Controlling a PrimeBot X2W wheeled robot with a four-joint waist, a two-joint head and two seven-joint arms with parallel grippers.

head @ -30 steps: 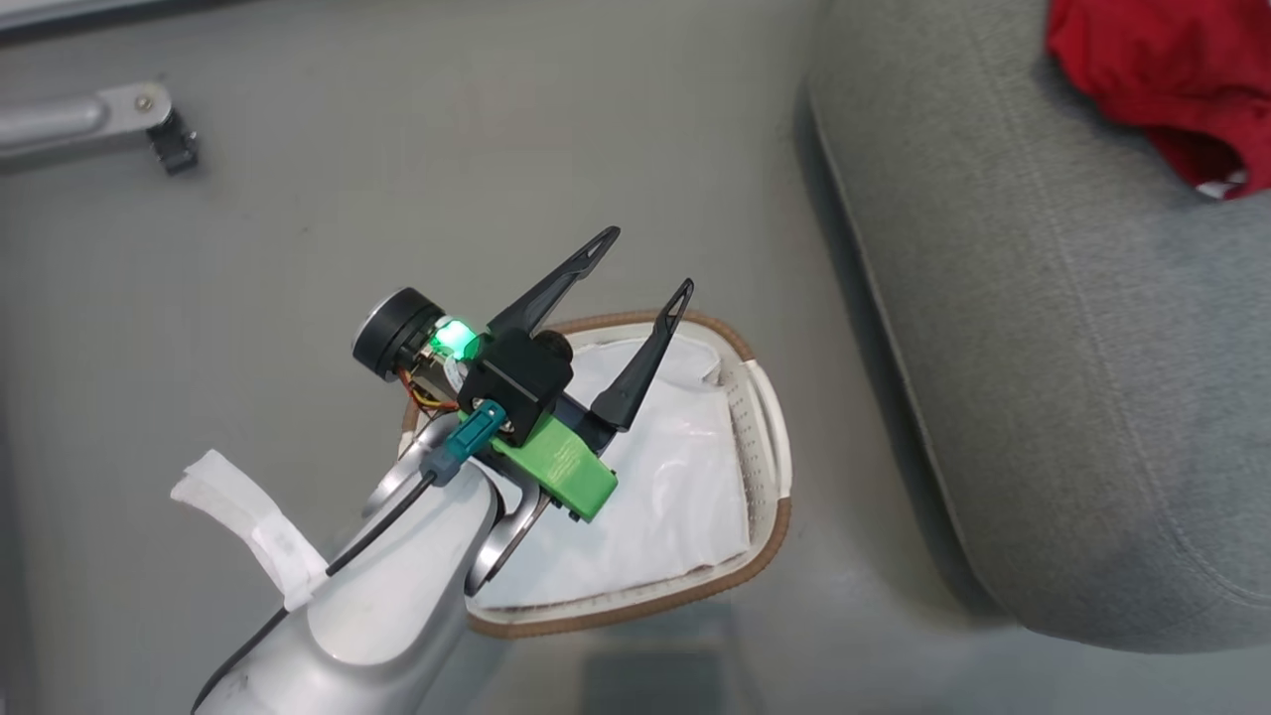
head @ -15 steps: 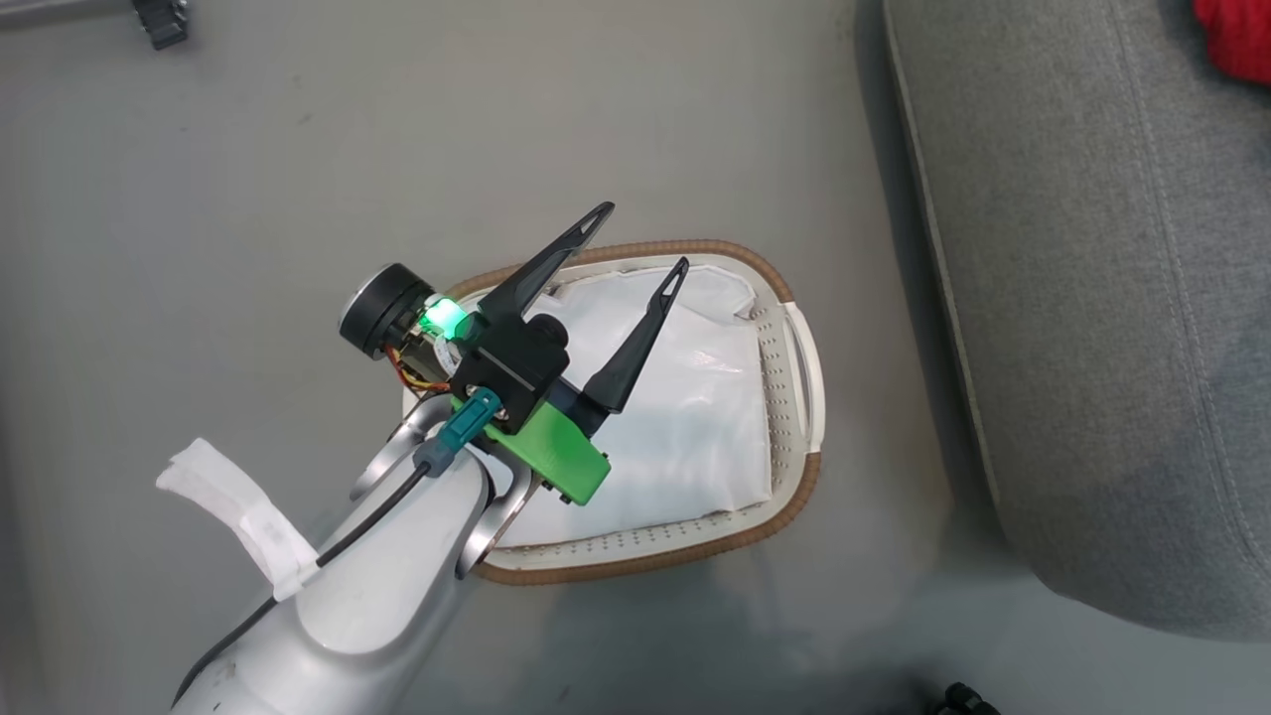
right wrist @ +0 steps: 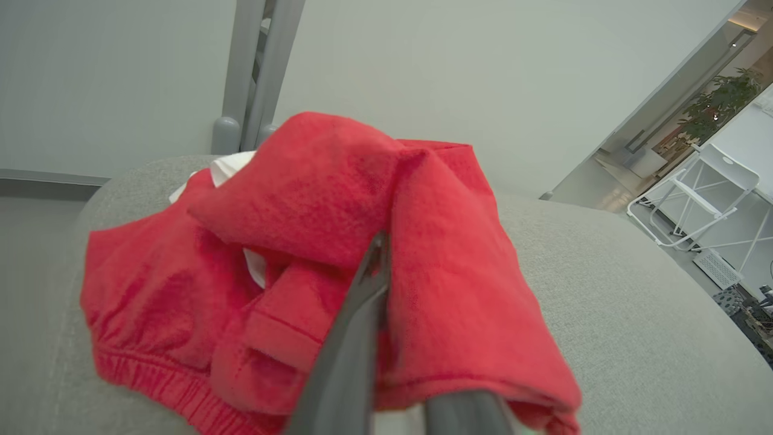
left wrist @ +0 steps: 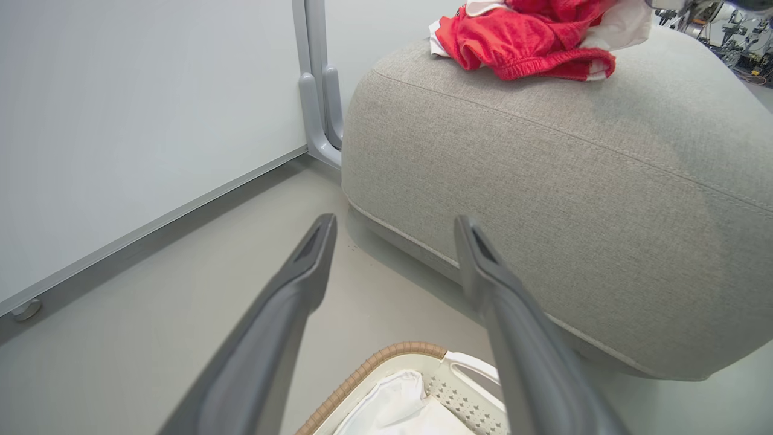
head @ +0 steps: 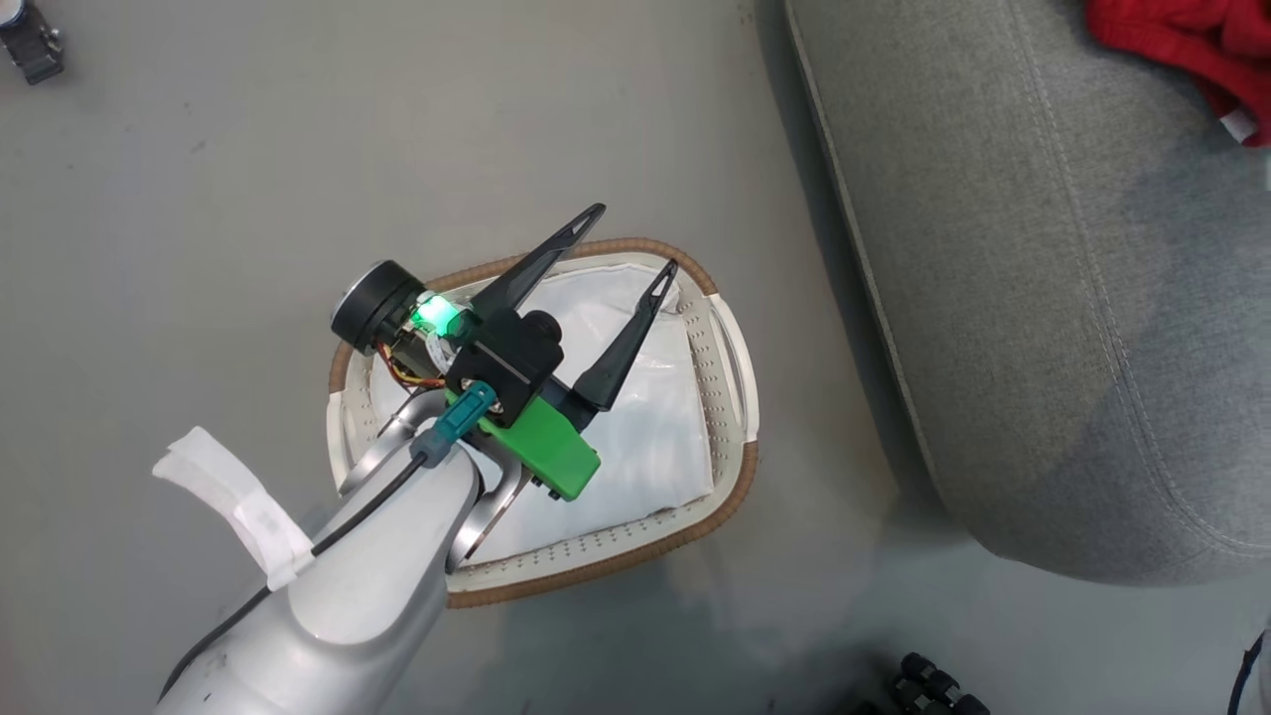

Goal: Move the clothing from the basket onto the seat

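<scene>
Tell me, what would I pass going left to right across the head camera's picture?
Small dark object in the top corner → cream basket with its brown rim → grey seat → red clothing lying on the seat at the top right.

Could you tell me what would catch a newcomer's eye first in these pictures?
The bright red clothing heaped on top of the grey seat stands out most, with the right tool opening to let go of a fold of it. Next comes the left tool, open above the basket with its bare white liner.
</scene>
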